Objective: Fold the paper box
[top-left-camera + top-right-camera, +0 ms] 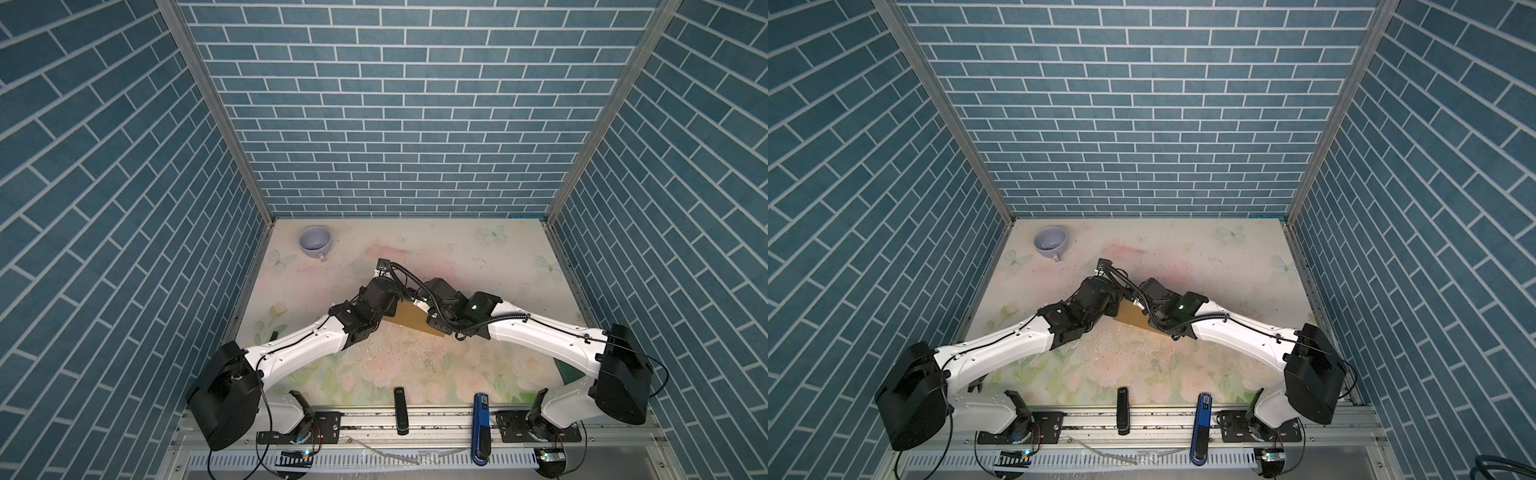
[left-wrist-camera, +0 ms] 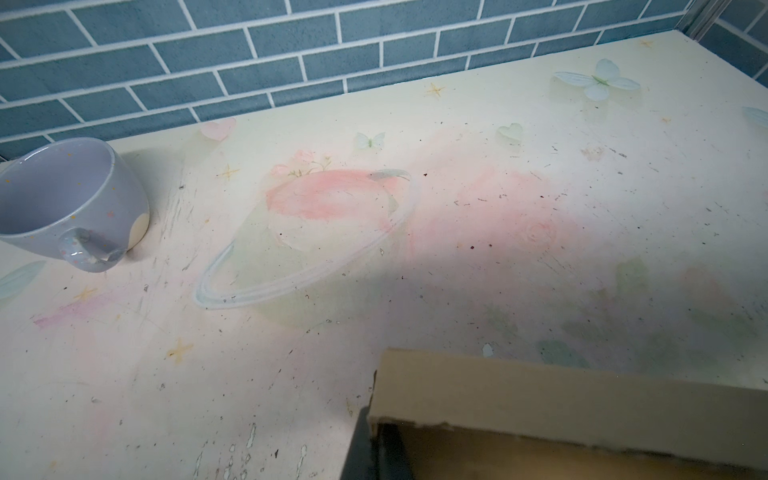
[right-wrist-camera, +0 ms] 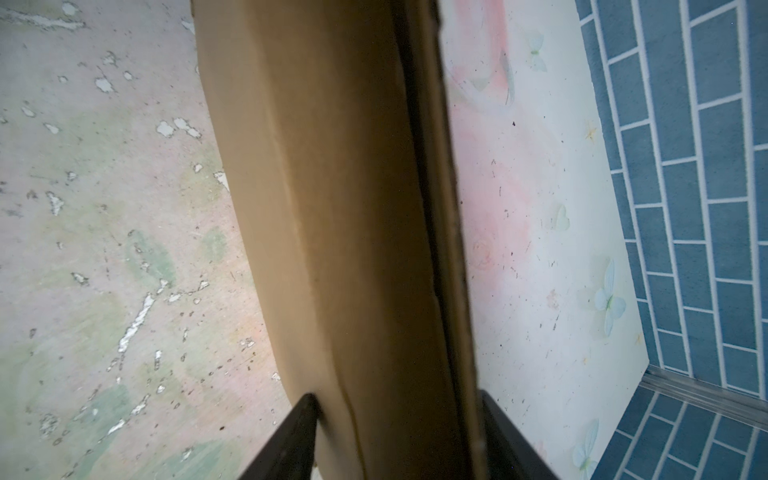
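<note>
The tan paper box [image 1: 409, 322] is at the middle of the flowered desk [image 1: 415, 374], between two arms. The left gripper [image 2: 376, 419] is pressed together, pinching a box wall. The right gripper [image 3: 399, 401] straddles the box; whether it squeezes cannot be told. A lilac mug [image 1: 315, 242] stands well apart.

A pale lilac mug [image 1: 315, 242] sat in the tabletop's [image 1: 478, 257] upper left corner in both top views. A black bar [image 1: 400, 409] and a blue bar [image 1: 481, 428] lay apart at its lower edge.
</note>
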Motion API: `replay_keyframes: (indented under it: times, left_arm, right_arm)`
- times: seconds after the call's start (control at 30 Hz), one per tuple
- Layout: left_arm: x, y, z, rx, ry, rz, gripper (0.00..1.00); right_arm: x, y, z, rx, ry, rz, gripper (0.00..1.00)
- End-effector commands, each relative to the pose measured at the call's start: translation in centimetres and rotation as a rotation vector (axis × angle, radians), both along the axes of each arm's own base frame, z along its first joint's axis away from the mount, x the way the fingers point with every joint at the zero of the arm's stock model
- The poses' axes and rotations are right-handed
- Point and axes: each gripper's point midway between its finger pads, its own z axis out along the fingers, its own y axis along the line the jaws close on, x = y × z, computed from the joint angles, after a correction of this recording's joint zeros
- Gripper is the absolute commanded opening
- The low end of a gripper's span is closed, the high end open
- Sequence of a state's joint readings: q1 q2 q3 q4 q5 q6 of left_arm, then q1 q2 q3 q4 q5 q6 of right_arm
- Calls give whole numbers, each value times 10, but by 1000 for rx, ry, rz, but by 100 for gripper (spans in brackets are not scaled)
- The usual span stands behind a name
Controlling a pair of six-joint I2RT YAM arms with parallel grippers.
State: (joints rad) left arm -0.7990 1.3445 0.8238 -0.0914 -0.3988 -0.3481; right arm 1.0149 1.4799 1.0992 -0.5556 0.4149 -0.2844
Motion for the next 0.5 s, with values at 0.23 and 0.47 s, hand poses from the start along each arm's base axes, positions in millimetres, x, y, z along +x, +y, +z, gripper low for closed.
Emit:
replay_keyframes:
  times: [0.23, 0.47]
  left_arm:
    - [-31, 18, -52, 134, 161, -41, 0]
    - [-31, 19, -52, 136, 149, -43, 0]
  right_arm:
    - [-3, -4, -9, 14, -10, -36, 59]
    - [-1, 0, 1, 44, -21, -38, 62]
